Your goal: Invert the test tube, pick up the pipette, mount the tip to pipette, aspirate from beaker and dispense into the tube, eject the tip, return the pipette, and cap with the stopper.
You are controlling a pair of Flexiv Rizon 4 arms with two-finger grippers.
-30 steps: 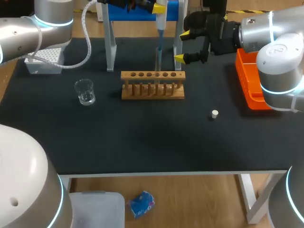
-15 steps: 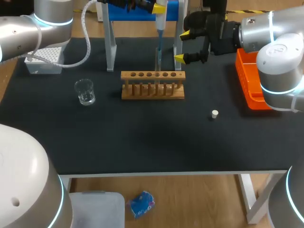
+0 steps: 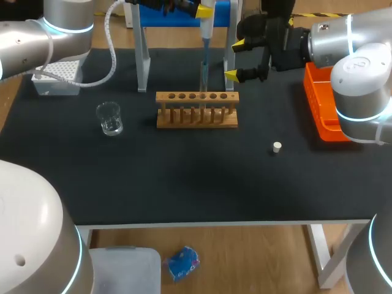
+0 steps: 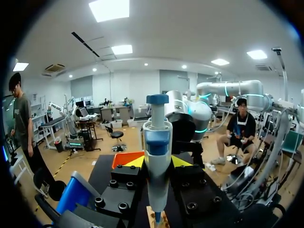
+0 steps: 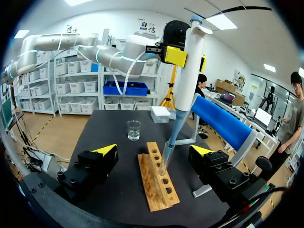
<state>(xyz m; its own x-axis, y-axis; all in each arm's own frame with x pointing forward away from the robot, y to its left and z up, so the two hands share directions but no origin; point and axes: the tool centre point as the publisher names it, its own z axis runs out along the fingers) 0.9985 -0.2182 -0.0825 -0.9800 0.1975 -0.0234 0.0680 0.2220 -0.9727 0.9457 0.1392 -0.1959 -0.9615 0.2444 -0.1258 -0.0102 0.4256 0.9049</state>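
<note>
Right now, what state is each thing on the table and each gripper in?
pipette: held upright, tip mounted, down in the test tube
test tube: upright in the rack, uncapped
stopper: loose on the table
beaker: upright, untouched
left gripper: shut on the pipette
right gripper: open, empty

Our two arms: silver-grey rounded housings, cyan light rings at the joints. The left arm (image 3: 30, 43) is left of the wooden rack (image 3: 196, 110), the right arm (image 3: 358, 67) right of it. White ribbed cable (image 3: 112, 49) on the left arm. Our left gripper (image 4: 158, 162) and right gripper (image 5: 153, 151): black blocks, socket-head screws (image 4: 118, 206), yellow wedge tips.
</note>
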